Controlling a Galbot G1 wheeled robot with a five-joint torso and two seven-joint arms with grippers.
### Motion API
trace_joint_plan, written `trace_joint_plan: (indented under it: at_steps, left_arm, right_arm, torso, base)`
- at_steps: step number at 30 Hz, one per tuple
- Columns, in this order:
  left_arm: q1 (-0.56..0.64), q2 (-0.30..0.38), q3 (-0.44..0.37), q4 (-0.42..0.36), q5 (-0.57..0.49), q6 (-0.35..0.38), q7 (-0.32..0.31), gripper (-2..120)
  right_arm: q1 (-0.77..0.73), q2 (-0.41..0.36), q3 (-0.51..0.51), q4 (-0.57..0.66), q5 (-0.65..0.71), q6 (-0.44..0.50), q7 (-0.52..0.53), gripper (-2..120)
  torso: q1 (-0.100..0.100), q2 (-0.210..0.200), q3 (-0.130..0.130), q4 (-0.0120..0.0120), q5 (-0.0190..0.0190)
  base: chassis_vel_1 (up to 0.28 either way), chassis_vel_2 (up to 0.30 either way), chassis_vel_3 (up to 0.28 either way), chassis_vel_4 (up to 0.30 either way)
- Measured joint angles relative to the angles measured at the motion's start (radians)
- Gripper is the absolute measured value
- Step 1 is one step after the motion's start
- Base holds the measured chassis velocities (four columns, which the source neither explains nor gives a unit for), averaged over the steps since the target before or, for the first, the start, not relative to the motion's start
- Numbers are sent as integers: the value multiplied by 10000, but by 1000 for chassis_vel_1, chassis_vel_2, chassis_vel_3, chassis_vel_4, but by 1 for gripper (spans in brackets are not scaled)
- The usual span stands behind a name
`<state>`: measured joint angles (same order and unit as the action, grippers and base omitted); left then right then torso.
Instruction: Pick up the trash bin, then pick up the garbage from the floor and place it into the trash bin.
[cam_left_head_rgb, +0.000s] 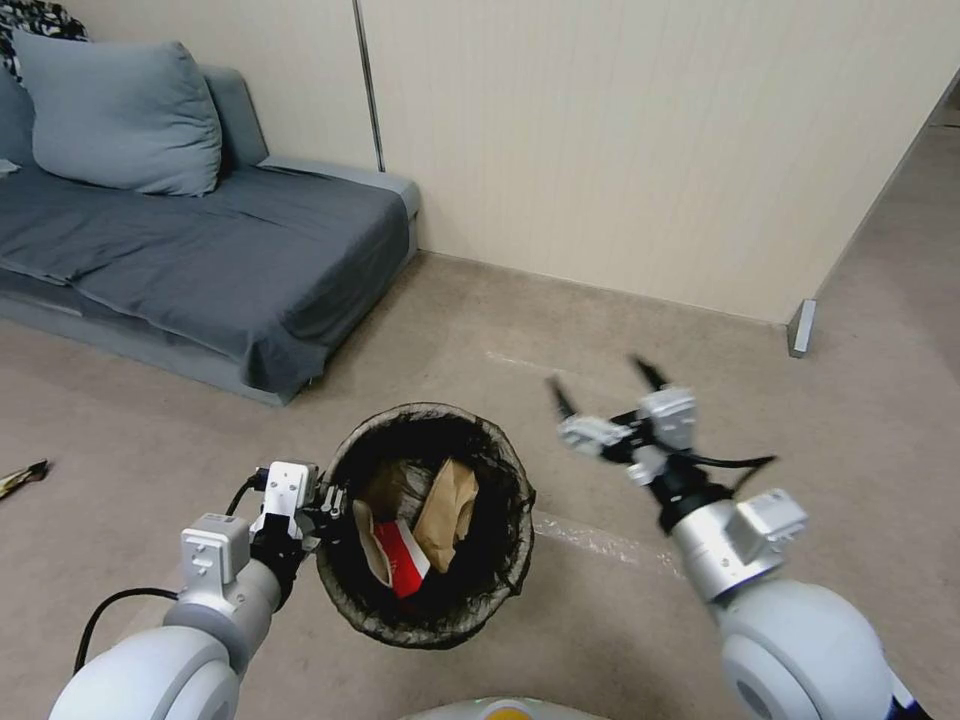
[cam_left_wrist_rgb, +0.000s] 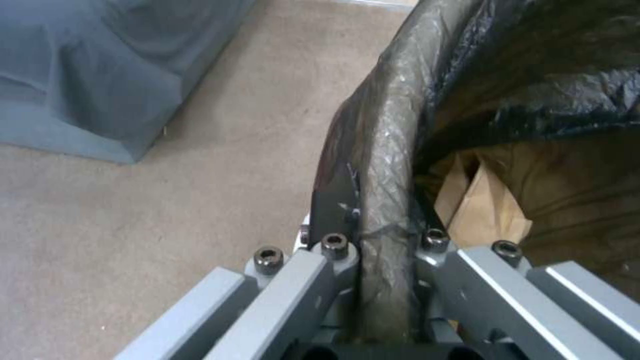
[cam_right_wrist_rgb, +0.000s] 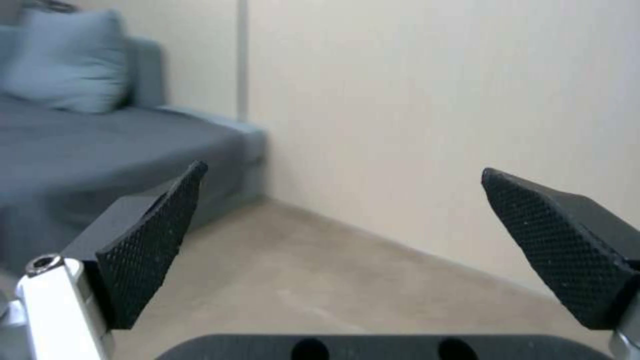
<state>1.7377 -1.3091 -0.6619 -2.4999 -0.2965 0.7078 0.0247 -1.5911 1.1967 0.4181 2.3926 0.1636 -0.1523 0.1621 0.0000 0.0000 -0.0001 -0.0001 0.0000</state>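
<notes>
The trash bin (cam_left_head_rgb: 428, 525) is held off the floor by the left gripper (cam_left_head_rgb: 325, 505), whose fingers are clamped on the rim, one inside and one outside the thick fold of bag. The left wrist view shows that fold (cam_left_wrist_rgb: 387, 175) as crinkled, glossy dark plastic bunched into a rounded roll. Inside the bin lie a brown paper bag (cam_left_head_rgb: 447, 512), creased and matte, and a red-and-white crumpled carton (cam_left_head_rgb: 395, 555). So collecting appears well under way.

The right gripper (cam_left_head_rgb: 610, 405) hovers empty beside the bin, above bare beige carpet, its fingers (cam_right_wrist_rgb: 150, 250) spread wide; their pads are black with a fine diamond knurl (good for gripping slippery wrappers). A pale yellowish scrap (cam_left_head_rgb: 22, 476) with a dark tip lies on the floor well to the left, near the grey sofa (cam_left_head_rgb: 200, 250). The next move likely calls for turning toward it and bending low, keeping the bin level.
</notes>
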Motion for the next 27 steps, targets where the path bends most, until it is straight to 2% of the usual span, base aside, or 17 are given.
trace_joint_plan:
  at_steps: [7, 14, 21, 27]
  left_arm:
    - [43, -158, -30, 0, 56, -11, 8, 1]
    - [86, -279, -99, 0, 223, 52, 83, 1]
    - [81, -458, -51, 0, 392, 81, 107, 1]
    - [42, -527, -29, 0, 453, 82, 122, 1]
  right_arm:
    - [-1760, 818, 1204, -352, -520, 1465, -493, 100]
    - [-3052, 1206, 1483, -563, -833, 2739, -536, 100]
    - [-3705, 1530, 1483, -674, -1150, 3312, -519, 100]
    - [-3782, 1752, 1465, -603, -1224, 3360, -489, 100]
  torso:
    - [0, 0, 0, 1, -2]
    - [0, 0, 0, 0, 0]
    - [0, 0, 0, 0, -1]
    - [0, 0, 1, 1, 0]
  base:
    - [0, 0, 0, 0]
    - [0, 0, 0, 0]
    - [0, 0, 0, 0]
    - [15, 17, 16, 19]
